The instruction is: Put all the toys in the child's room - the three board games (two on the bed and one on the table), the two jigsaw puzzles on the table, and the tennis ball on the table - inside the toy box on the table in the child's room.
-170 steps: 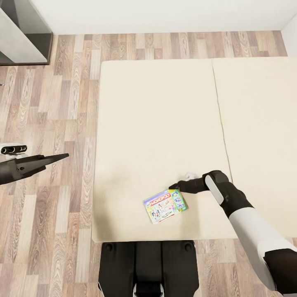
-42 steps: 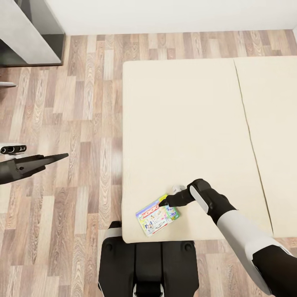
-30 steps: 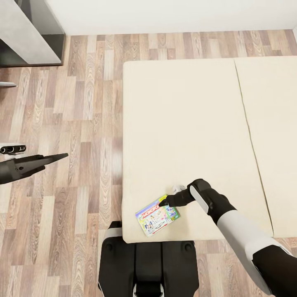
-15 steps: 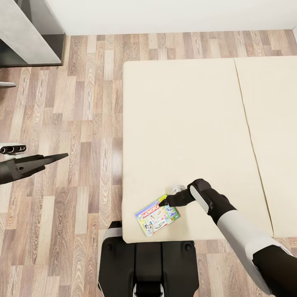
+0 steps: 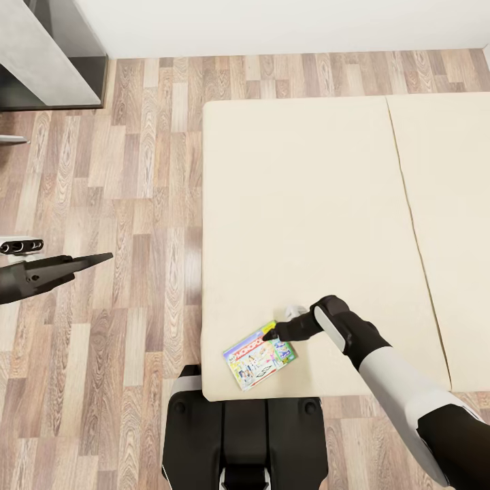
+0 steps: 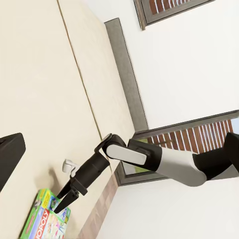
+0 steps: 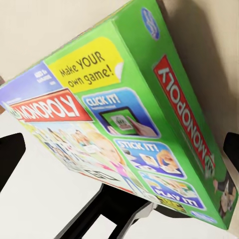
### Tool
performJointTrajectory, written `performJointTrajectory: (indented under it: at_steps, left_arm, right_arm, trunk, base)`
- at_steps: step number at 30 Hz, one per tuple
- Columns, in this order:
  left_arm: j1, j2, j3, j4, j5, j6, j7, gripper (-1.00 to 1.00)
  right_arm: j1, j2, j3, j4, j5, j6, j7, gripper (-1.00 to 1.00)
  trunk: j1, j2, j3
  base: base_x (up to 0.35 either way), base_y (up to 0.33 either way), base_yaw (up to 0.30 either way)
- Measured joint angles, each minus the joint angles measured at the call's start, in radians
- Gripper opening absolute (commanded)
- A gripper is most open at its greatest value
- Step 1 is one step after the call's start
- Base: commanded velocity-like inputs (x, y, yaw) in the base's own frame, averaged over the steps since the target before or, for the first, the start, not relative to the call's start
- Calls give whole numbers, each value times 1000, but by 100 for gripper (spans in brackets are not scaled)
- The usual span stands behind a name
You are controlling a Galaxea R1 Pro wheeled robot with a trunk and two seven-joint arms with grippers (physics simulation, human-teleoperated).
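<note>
Early stage: flat green-and-blue Monopoly game box [image 5: 259, 354] lies on cream mattress bed [image 5: 306, 204], not lifted.
Right pincer [image 5: 271, 334] touches its corner, spread unclear; left pincer [image 5: 102, 258] wide open, empty.

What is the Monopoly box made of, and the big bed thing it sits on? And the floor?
The Monopoly box looks like glossy printed cardboard: sharp folded edges, bright pictures and lettering. The bed looks like soft matte fabric or foam, plain cream with one thin seam, though softness is a guess. The floor looks like wood planks, with grain and staggered boards; it might be laminate.
</note>
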Motion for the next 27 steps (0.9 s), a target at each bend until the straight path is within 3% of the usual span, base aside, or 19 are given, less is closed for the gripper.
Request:
performJointTrajectory:
  at_steps: [12, 21, 27]
  left_arm:
    - [0, 1, 4, 0, 0, 0, 0, 100]
    - [0, 1, 11, 0, 1, 1, 0, 100]
    - [0, 1, 11, 0, 1, 1, 0, 100]
  right_arm:
    - [1, -10, 0, 50, 10, -3, 73, 100]
    - [1, 7, 3, 60, 14, -5, 97, 100]
    - [1, 34, 4, 60, 16, -5, 98, 100]
  trunk:
    - [0, 0, 0]
    - [0, 0, 0]
    - [0, 0, 0]
  base:
    - [0, 0, 0]
    - [0, 0, 0]
    - [0, 0, 0]
